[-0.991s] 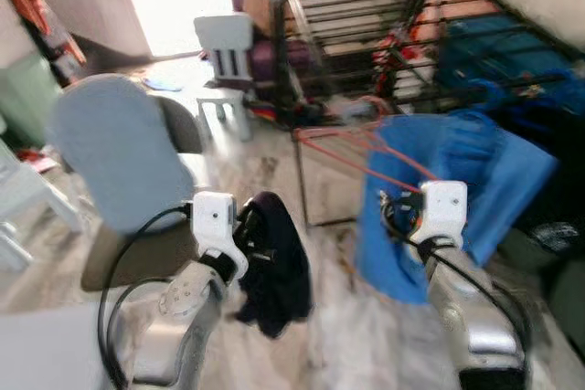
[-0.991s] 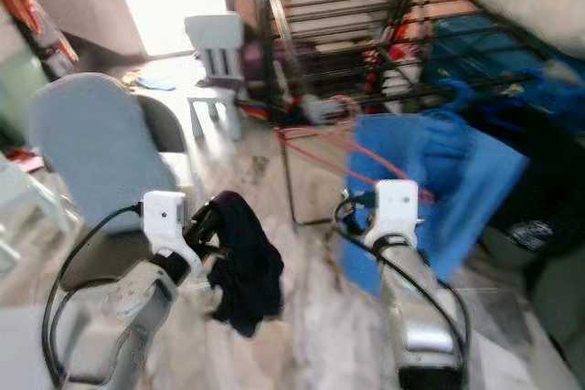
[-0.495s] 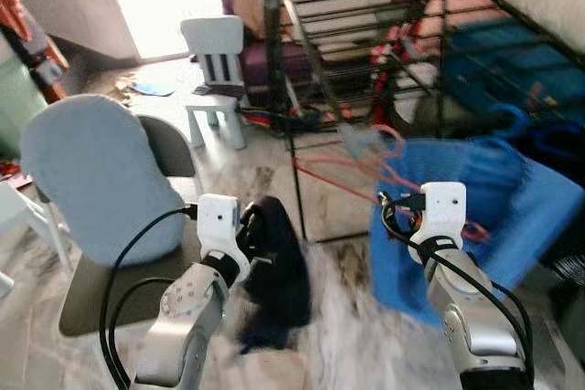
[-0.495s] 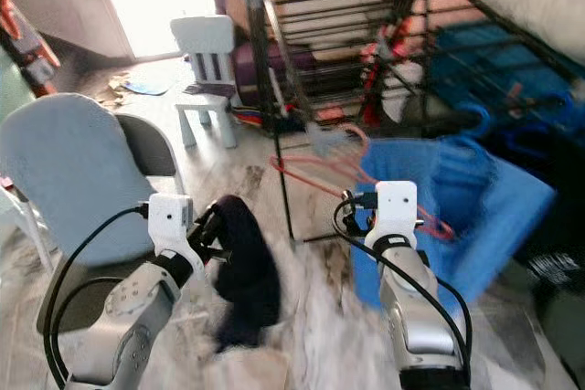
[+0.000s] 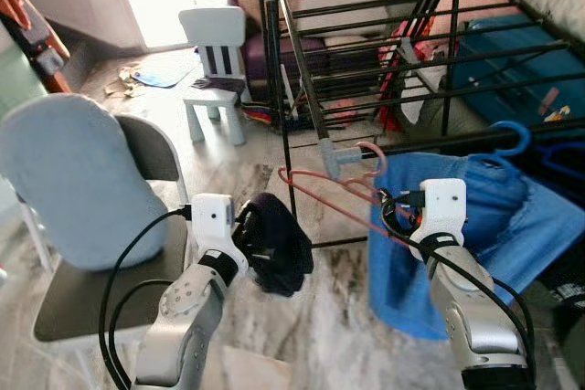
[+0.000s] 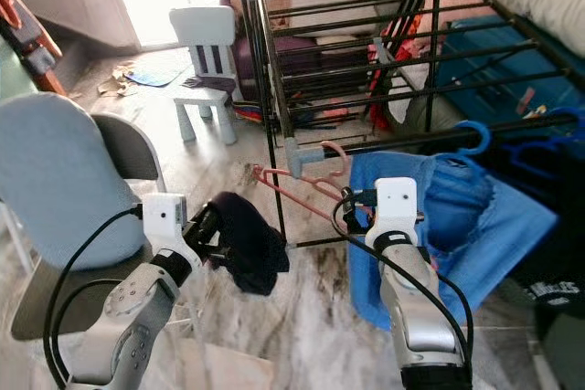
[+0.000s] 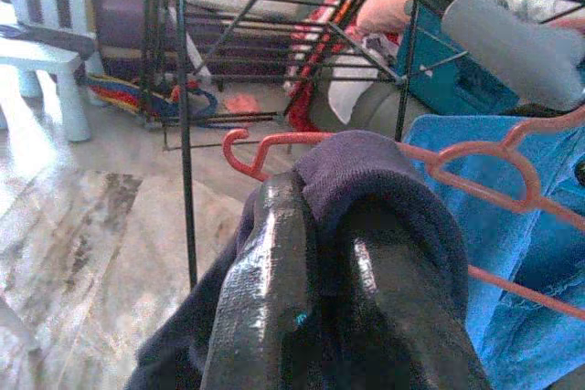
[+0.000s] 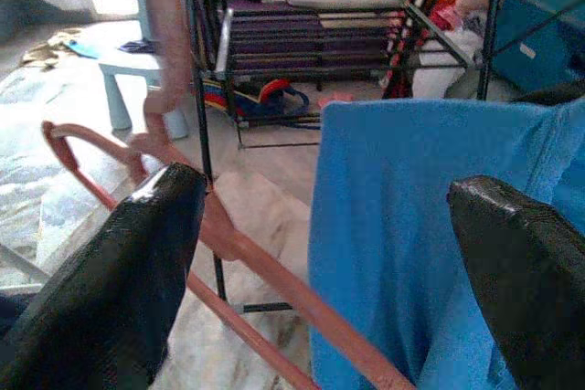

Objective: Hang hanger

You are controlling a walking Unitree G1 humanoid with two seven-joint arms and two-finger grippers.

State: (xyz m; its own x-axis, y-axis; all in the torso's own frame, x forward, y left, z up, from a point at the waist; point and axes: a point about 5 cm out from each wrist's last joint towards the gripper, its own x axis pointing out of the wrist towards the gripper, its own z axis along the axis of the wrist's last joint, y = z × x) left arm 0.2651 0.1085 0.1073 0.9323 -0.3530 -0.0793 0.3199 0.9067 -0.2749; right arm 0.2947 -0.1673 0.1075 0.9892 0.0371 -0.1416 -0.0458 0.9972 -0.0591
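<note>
A pink hanger [image 5: 335, 193] has its hook at the lower front rail of the black drying rack [image 5: 366, 8], beside a grey corner joint. One of its arms runs down towards my right gripper [image 8: 329, 198], which is open; the arm passes close to one finger [image 8: 119, 271]. A blue cloth [image 5: 475, 216] hangs just behind that gripper. My left gripper [image 7: 324, 216] is shut on a dark navy garment [image 5: 279, 248], held low in front of the rack's corner post.
A grey-blue padded chair [image 5: 69, 180] stands close on the left. A small white child's chair [image 5: 215, 43] is further back. A blue hanger hook [image 5: 509, 134] holds the cloth on the rail. A blue case [image 5: 512, 52] lies behind the rack.
The whole view has shifted and sharpened, so the camera moved; the rack now looks nearer. The hanger's hook is still at the rack's rail. The left gripper keeps the dark garment.
</note>
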